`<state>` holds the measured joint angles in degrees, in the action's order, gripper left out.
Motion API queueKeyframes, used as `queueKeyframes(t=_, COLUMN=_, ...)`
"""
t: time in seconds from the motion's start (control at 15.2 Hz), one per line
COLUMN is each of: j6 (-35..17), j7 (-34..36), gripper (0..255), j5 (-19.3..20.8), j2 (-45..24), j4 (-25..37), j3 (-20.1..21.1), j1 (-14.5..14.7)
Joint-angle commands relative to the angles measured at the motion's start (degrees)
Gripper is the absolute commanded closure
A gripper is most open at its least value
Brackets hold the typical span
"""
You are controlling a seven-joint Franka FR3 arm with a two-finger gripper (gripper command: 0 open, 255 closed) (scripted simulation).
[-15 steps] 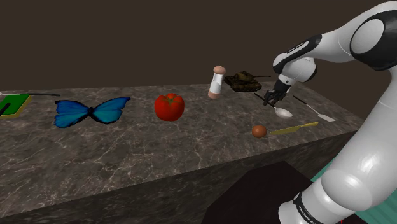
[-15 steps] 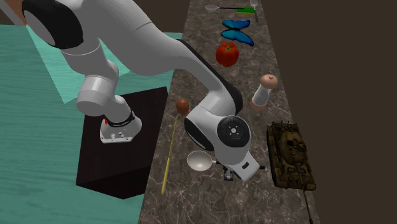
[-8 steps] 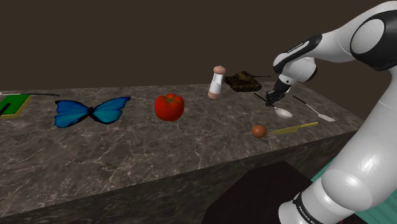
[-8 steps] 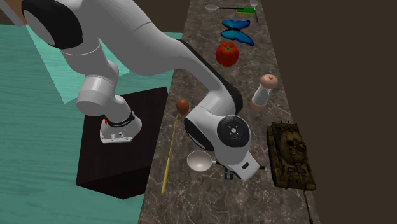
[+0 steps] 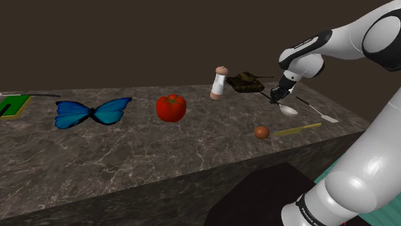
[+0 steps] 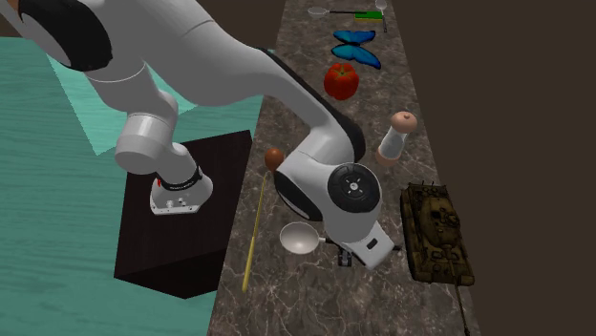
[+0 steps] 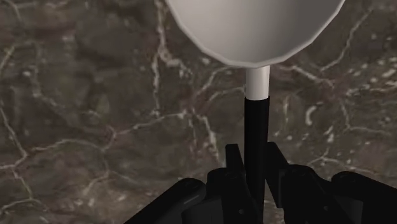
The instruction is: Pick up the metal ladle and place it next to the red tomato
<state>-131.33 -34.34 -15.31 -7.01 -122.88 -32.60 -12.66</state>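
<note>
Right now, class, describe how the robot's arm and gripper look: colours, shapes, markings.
The arm is white, with rounded links and dark joints; a dark disc caps the wrist joint. The gripper and its fingers are all black.

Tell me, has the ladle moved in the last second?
Yes. In the shoulder view the ladle has shifted slightly up and right, away from the egg.

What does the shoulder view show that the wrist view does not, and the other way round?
The shoulder view adds the red tomato, blue butterfly, shaker, toy tank, egg and white arm. The wrist view adds the grasp up close: the gripper shut on the black handle of the ladle. Both share the ladle's pale bowl and the marble counter.
</note>
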Motion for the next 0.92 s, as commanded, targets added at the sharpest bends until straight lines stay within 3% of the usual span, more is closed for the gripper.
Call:
queueKeyframes(t=0.0, j6=1.3, j7=0.7, gripper=255, j5=0.9, j2=0.9, j4=0.6, j3=-0.2, j1=0.1)
queueKeyframes(t=0.86, j6=10.2, j7=4.9, gripper=255, j5=5.7, j2=6.0, j4=5.7, j3=-0.5, j1=0.6)
